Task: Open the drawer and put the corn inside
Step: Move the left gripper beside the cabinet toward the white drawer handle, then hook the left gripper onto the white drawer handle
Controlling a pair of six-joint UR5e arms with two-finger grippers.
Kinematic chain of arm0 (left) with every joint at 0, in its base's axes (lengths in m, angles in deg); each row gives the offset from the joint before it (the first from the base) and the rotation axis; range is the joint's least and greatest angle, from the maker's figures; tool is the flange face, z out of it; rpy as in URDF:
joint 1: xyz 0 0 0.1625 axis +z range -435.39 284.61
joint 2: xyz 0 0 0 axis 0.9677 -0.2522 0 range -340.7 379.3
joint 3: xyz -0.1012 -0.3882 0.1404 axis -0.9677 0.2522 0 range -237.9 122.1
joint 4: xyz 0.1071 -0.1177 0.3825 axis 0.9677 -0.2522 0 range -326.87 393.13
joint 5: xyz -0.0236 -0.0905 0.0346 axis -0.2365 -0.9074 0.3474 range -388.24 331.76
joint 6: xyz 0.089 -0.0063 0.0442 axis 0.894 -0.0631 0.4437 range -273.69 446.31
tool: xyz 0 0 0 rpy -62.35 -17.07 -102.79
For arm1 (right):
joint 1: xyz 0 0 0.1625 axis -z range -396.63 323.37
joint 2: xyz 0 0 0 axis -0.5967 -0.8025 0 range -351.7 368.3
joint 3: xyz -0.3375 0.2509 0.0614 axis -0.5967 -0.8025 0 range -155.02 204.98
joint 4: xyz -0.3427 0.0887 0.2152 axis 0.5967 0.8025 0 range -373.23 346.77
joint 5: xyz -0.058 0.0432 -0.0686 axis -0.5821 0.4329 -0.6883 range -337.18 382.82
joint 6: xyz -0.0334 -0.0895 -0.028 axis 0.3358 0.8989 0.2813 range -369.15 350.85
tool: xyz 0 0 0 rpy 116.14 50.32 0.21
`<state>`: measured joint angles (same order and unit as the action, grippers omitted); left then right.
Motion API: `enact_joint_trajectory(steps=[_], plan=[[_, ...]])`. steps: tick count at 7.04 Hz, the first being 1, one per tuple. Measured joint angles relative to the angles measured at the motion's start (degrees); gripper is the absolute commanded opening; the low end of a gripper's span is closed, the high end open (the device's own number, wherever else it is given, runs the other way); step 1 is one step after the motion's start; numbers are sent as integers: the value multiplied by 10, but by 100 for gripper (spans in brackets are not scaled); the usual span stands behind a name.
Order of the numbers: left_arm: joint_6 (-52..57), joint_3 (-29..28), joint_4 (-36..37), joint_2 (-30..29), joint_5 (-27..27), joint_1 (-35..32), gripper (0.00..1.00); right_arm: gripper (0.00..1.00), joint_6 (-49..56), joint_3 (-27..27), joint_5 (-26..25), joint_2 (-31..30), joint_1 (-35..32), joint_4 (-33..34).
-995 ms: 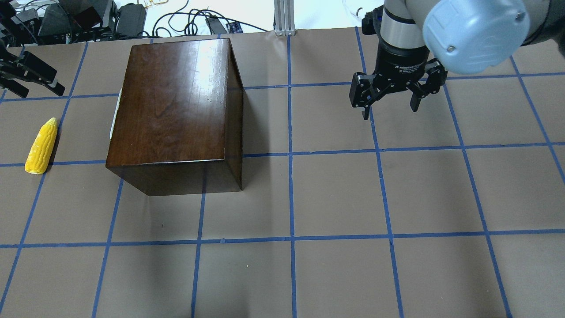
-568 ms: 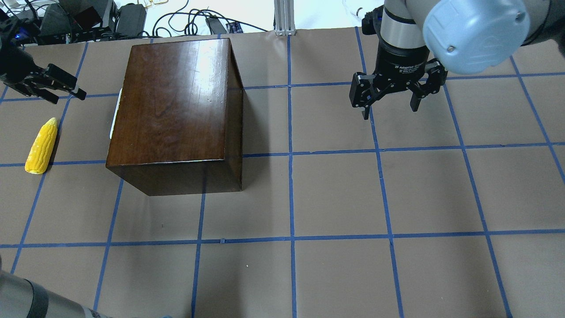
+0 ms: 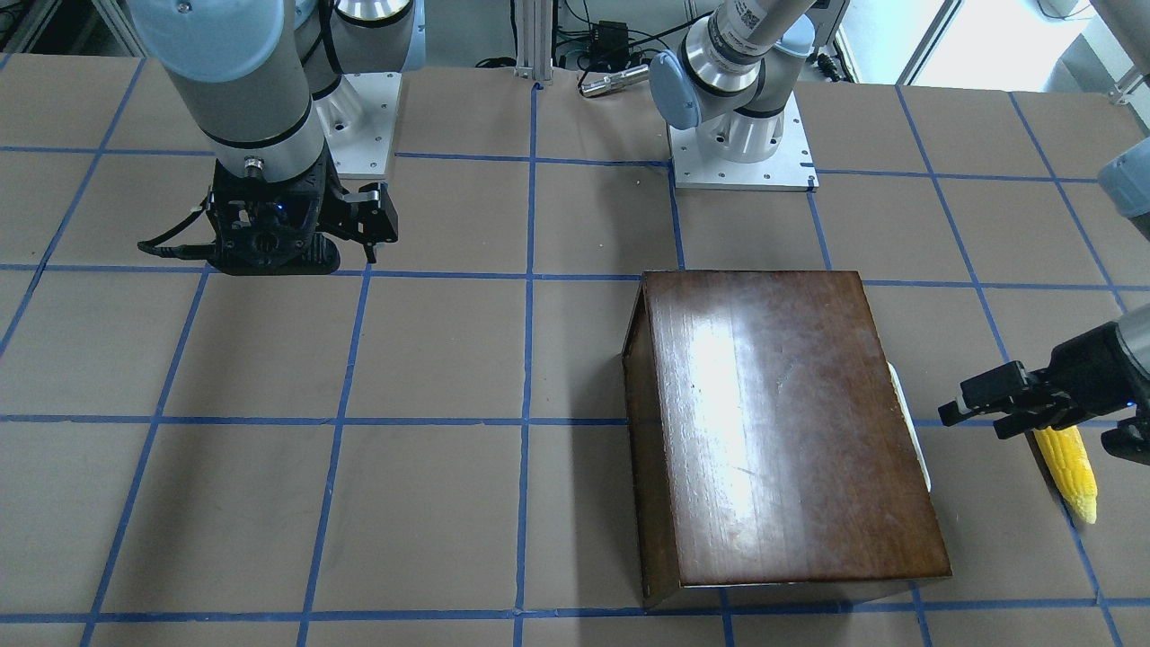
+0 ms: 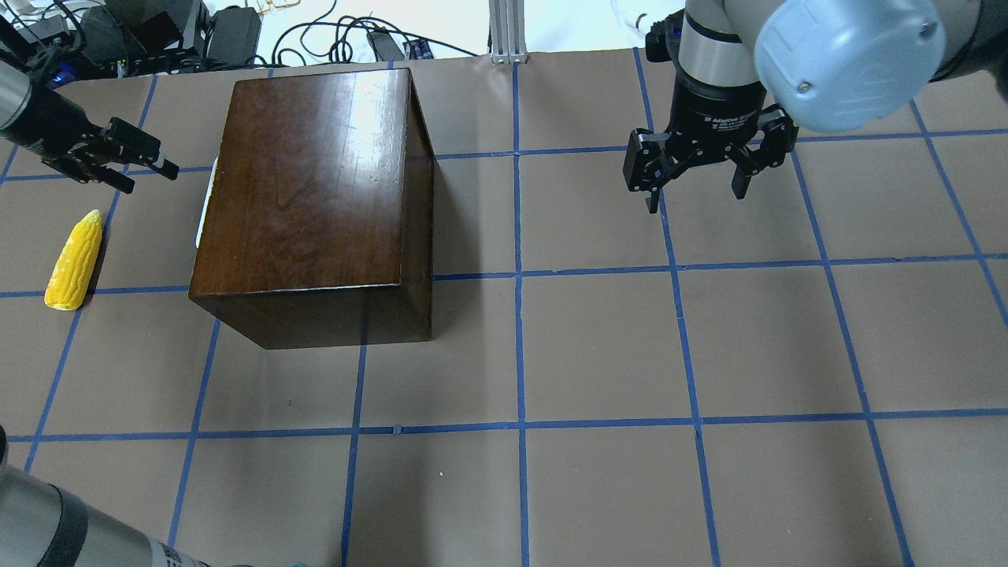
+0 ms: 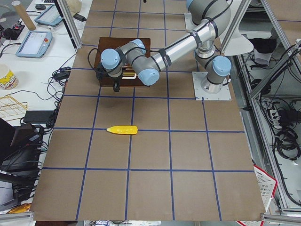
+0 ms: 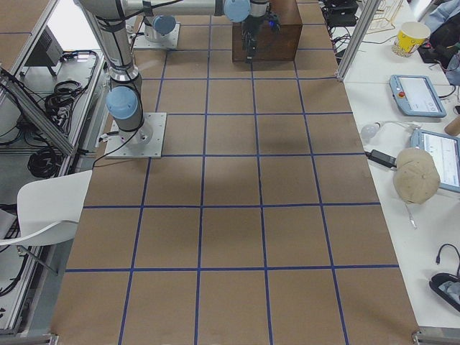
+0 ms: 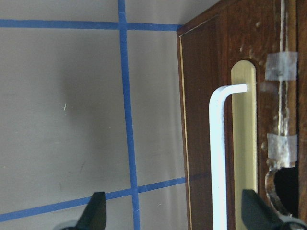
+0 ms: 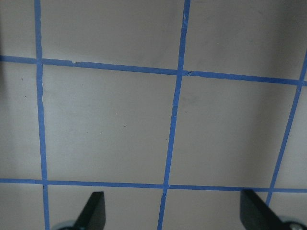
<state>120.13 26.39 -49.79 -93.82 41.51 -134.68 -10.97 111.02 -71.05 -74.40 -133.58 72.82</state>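
The box (image 4: 315, 181) is dark wood, glossy enough to throw glare (its drawer (image 7: 204, 120) front looks duller, patched with clear tape (image 7: 280, 65)). The handle (image 7: 217, 158) is smooth white on a pale satin plate (image 7: 243, 143). The corn (image 4: 75, 261) is bumpy yellow. The surface (image 4: 598, 346) is matt brown with blue tape lines (image 4: 520, 346). The right tool (image 4: 696, 201) is matt black.

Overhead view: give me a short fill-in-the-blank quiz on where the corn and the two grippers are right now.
1. By the robot's own sides, the corn lies on the table to the ____ of the box.
2. The left gripper faces the box's white handle with its jaws ____.
3. The right gripper holds ____ and hangs above bare table.
Missing words: left; open; nothing.
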Motion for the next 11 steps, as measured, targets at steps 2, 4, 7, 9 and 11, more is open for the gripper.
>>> enact_joint_trajectory(steps=[2,4,7,9,11], plan=[[-2,5,0,-10,-8,-1,100,100,0,0,0,0,0,0],[-5,6,-1,-22,-25,-2,100,100,0,0,0,0,0,0],[-7,15,-2,-34,-31,-8,100,100,1,0,0,0,0,0],[-7,24,-2,-36,-32,-9,100,100,0,0,0,0,0,0],[-7,26,-2,-41,-31,-9,100,100,0,0,0,0,0,0]])
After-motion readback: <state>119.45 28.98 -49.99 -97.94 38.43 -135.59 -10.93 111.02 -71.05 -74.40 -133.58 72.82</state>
